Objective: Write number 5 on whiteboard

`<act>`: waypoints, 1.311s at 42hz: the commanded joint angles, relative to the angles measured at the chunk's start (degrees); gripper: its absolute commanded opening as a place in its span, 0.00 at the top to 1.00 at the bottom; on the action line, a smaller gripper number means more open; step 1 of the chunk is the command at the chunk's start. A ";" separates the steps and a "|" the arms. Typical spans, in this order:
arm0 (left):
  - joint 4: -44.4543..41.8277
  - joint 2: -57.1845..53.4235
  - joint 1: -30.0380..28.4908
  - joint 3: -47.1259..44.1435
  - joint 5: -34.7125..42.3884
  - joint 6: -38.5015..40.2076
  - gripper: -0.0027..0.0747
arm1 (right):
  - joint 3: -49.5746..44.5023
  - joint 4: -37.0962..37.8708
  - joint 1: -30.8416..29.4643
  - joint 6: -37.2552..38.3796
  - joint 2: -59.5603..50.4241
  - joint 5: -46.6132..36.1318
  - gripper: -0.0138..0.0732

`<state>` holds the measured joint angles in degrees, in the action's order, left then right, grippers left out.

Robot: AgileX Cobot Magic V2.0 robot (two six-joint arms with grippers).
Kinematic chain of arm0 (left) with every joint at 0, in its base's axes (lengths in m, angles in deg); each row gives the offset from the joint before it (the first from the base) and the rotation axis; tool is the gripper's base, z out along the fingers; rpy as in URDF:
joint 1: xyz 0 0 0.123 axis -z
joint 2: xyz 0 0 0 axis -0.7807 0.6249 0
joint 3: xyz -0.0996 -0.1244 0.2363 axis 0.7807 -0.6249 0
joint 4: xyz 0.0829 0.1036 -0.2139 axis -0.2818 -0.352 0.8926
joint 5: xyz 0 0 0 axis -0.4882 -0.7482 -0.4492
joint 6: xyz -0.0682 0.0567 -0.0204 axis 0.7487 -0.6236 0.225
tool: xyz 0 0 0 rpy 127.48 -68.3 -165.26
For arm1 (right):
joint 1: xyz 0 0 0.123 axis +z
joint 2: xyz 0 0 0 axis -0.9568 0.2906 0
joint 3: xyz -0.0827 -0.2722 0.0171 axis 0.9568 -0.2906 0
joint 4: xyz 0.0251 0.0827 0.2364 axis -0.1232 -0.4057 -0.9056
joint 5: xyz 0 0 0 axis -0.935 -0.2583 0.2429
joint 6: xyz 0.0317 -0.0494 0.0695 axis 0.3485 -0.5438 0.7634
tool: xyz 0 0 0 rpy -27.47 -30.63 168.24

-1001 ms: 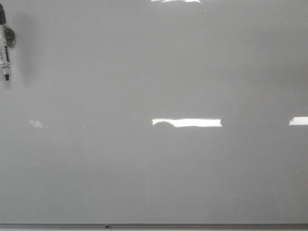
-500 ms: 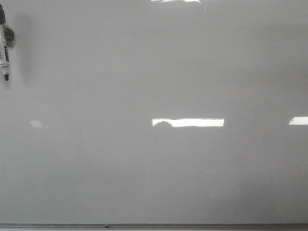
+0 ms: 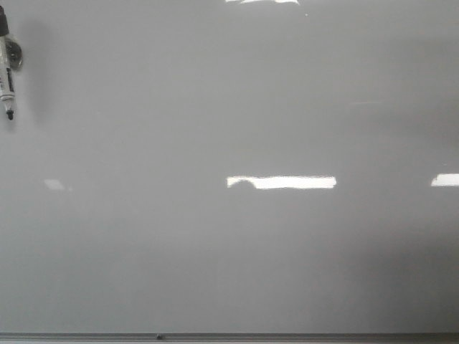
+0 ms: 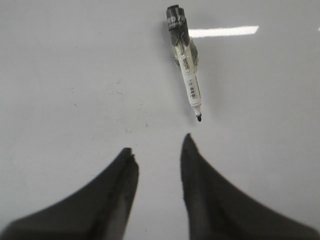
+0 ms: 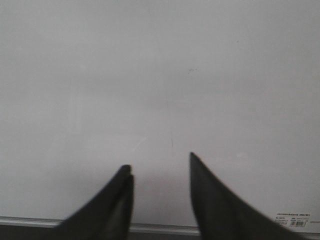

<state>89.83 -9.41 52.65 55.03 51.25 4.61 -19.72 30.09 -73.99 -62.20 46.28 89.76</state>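
The whiteboard [image 3: 229, 236] fills the front view, pale grey and glossy, with its thin grey frame edge along the bottom. No number 5 shows on it. A marker [image 3: 8, 79] with a black cap end and a bare black tip lies at the far left of the board. In the left wrist view the marker [image 4: 185, 60] lies just beyond my open, empty left gripper [image 4: 157, 142], tip toward the fingers. My right gripper [image 5: 157, 162] is open and empty over bare board near the frame edge [image 5: 150, 227]. Neither gripper shows in the front view.
Bright rectangular light reflections [image 3: 281, 182] lie across the board's middle and right side. A small printed label [image 5: 295, 220] sits on the board by the frame in the right wrist view. Faint smudges and specks mark the board [image 4: 120, 95] near the marker.
The marker sits at the same place at the left edge as one second ago, and the middle glare strip has grown slightly longer to the right.
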 commanded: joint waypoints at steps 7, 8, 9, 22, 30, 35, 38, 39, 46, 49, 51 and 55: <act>0.70 5.87 2.39 4.24 3.32 -1.28 0.26 | 1.98 0.28 -0.29 -0.49 1.06 -4.99 0.09; 0.70 6.28 3.11 4.69 3.06 -1.94 0.26 | 1.98 0.28 -0.29 -0.49 1.06 -5.05 0.09; 0.70 6.79 4.19 4.96 2.96 -2.35 0.26 | 1.98 0.28 -0.29 -0.49 1.06 -5.05 0.09; 0.70 17.31 6.95 7.28 9.43 6.36 0.26 | 1.98 0.28 -0.29 -0.49 1.06 -4.09 0.09; 1.00 25.55 5.88 12.12 10.10 7.82 0.26 | 1.98 0.28 -0.29 -0.49 1.06 -3.94 0.09; 1.00 30.11 5.88 15.02 10.63 7.82 0.26 | 1.98 0.28 -0.29 -0.49 1.06 -3.94 0.09; 1.00 32.69 5.88 16.23 12.30 7.82 0.26 | 1.98 0.28 -0.29 -0.49 1.06 -3.94 0.09; 1.00 33.43 5.88 16.42 12.84 7.82 0.26 | 1.98 0.28 -0.29 -0.49 1.06 -3.94 0.09; 1.00 38.09 5.88 18.24 15.23 7.82 0.27 | 1.98 0.28 -0.29 -0.49 1.06 -3.94 0.09; 1.00 39.91 5.88 18.74 16.80 7.82 0.30 | 1.98 0.28 -0.29 -0.49 1.06 -3.94 0.09; 1.00 40.87 5.98 18.99 17.71 7.82 0.33 | 1.98 0.28 -0.29 -0.49 1.06 -3.94 0.09; 1.00 42.56 5.98 19.55 18.63 7.82 0.39 | 1.98 0.28 -0.29 -0.49 1.06 -3.94 0.09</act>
<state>90.23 33.46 58.62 72.13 64.77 11.77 -19.72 30.09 -73.99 -62.20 47.31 89.37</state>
